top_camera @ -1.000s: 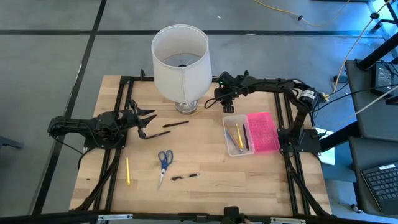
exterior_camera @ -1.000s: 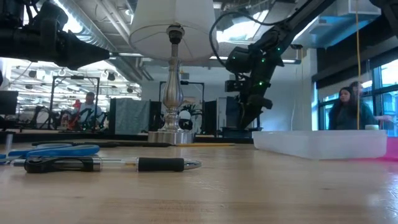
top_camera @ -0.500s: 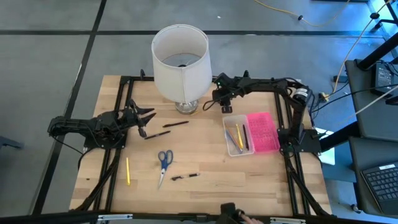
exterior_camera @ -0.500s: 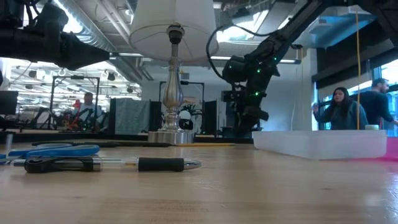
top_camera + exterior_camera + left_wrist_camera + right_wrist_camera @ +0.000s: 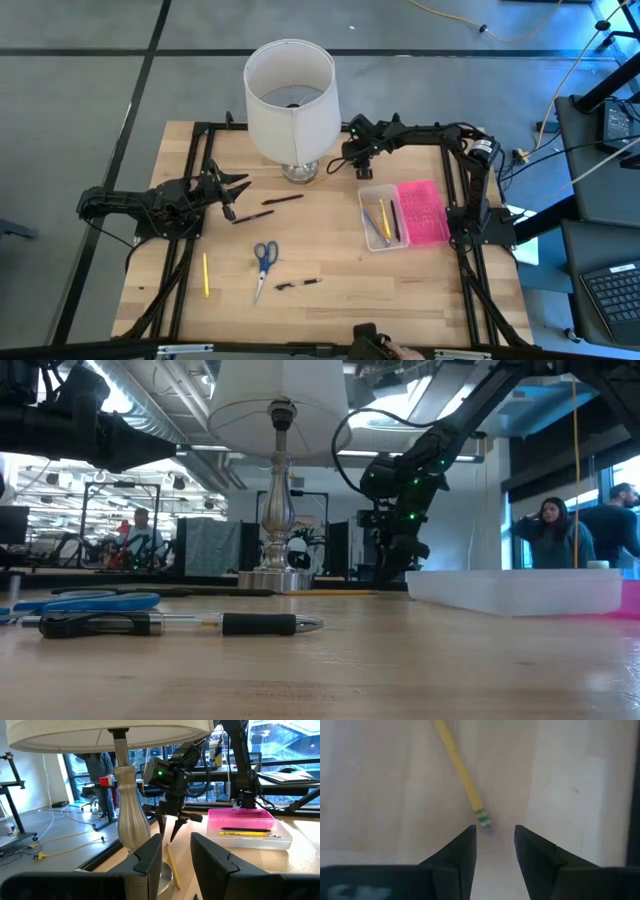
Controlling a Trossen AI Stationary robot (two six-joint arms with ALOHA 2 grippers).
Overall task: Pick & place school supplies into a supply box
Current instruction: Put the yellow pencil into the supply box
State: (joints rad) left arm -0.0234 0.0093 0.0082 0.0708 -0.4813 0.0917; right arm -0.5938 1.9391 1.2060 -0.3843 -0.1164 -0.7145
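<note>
**Pencil pick, R arm: light, stiff, prone to roll**

R gripper (image 5: 494, 832) hangs over a yellow pencil (image 5: 461, 775) w/ fingers apart, eraser end between the tips; the pencil lies flat on the table (image 5: 340, 290) near the lamp base (image 5: 299, 171), just beyond the supply box (image 5: 404, 213). Judged thin, rigid, smooth: take hold across the shaft, clear of the eraser tip, so it doesn't pivot. Look: yellow shaft, green ferrule, pinkish eraser. Box: clear tray holding pencils and a pen, pink lid open alongside. L gripper (image 5: 232, 194) waits open by a dark pen (image 5: 253, 215).
</note>
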